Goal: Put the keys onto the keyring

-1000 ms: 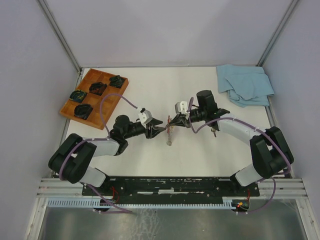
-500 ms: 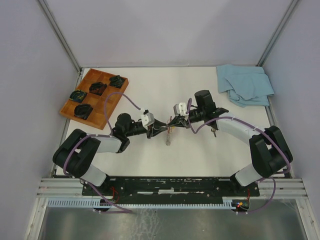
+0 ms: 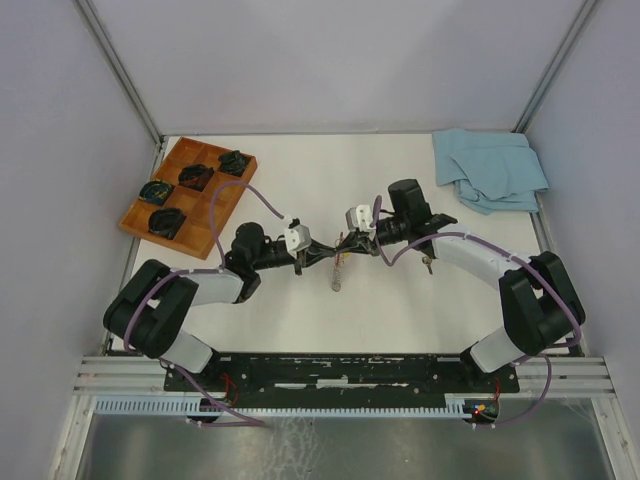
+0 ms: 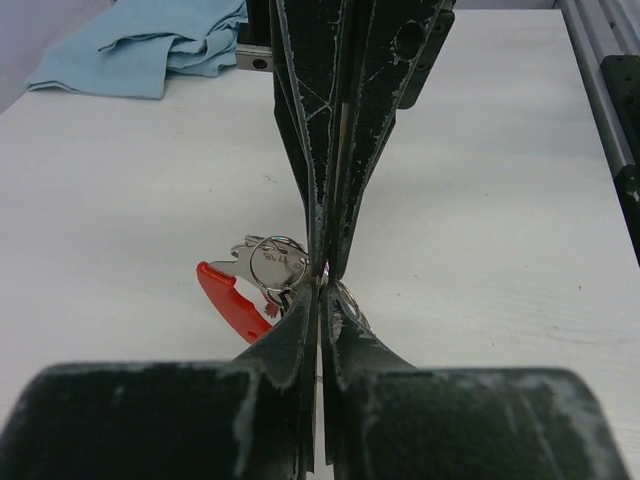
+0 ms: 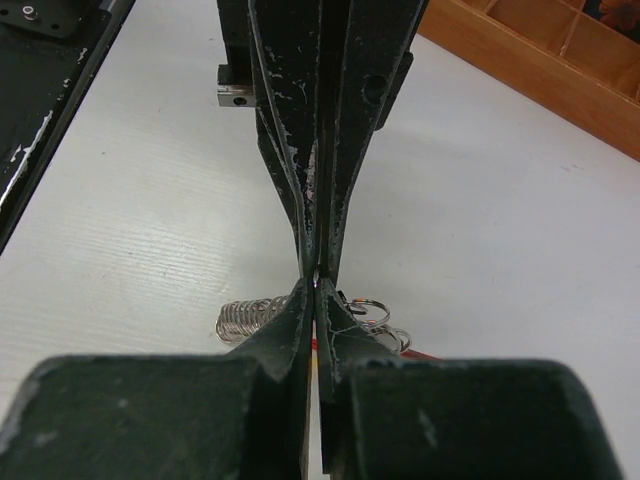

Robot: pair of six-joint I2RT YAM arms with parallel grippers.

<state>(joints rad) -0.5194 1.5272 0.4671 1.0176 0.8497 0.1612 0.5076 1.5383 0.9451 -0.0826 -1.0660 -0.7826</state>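
Observation:
Both grippers meet tip to tip over the middle of the table. My left gripper is shut, with a thin bit of metal of the keyring pinched at its tips. Opposite it, my right gripper is also shut on the keyring. Beside the left tips a silver key sits on a small ring, above the red strap. The right wrist view shows the silver coiled spring and small rings below the tips. Another small key lies on the table by the right arm.
A wooden tray holding several black coiled items stands at the back left. A blue cloth lies crumpled at the back right. Purple cables loop from both wrists.
My left gripper has moved right up to the right gripper's tips and shut there. The right gripper has stayed shut and nearly still.

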